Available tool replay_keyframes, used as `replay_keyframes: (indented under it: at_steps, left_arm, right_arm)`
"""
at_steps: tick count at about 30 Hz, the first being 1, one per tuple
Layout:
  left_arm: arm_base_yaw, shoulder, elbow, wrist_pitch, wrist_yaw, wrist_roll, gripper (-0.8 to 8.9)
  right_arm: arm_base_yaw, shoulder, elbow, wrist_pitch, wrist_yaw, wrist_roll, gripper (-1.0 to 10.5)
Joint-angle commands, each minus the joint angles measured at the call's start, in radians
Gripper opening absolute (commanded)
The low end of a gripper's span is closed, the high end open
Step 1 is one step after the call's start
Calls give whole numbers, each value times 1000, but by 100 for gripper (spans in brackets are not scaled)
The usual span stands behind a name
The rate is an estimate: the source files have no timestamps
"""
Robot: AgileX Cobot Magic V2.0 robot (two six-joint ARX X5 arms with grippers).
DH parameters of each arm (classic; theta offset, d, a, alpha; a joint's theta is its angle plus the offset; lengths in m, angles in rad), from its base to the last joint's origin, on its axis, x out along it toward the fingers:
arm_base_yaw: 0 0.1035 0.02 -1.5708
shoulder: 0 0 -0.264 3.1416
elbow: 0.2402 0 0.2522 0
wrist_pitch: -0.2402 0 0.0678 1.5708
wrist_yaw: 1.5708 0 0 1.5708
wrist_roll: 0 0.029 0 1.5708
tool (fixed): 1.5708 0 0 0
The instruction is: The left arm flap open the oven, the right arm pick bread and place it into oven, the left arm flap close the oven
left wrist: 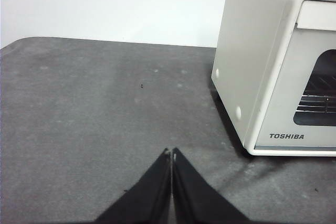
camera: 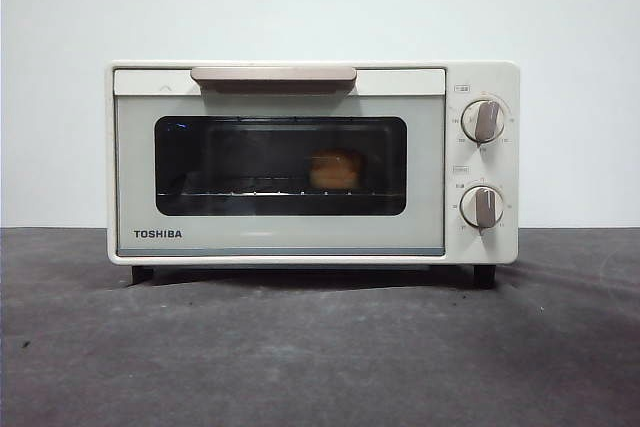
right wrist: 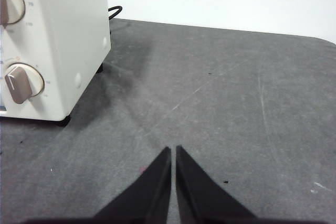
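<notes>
Hovering over bare grey tabletop (camera: 320,347) off the oven's two sides, both arms hold nothing: the left gripper (left wrist: 171,153) has its jaws pressed together near the oven's TOSHIBA corner, and the right gripper (right wrist: 173,150) has its jaws almost touching, a thin slit between them, near the knob side. Farther back the oven (camera: 312,162) stands on its feet toward the rear edge, door shut, handle (camera: 273,76) at the top, two knobs (camera: 483,121) one above the other. Behind the glass the bread (camera: 334,170) sits on the wire rack (camera: 250,192), right of middle, upright
</notes>
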Motion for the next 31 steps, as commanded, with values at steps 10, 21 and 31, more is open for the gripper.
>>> replay_keyframes:
  at_steps: [10, 21, 31]
  left_arm:
    - [0, 0, -21, -58, -2, 9, 10]
    - [0, 0, -21, -66, -2, 9, 10]
    - [0, 0, -21, -66, -2, 9, 10]
  right_arm:
    - [-2, -2, -7, 7, 0, -5, 11]
    - [-2, -2, -7, 7, 0, -5, 11]
    - [-2, -2, -7, 7, 0, -5, 11]
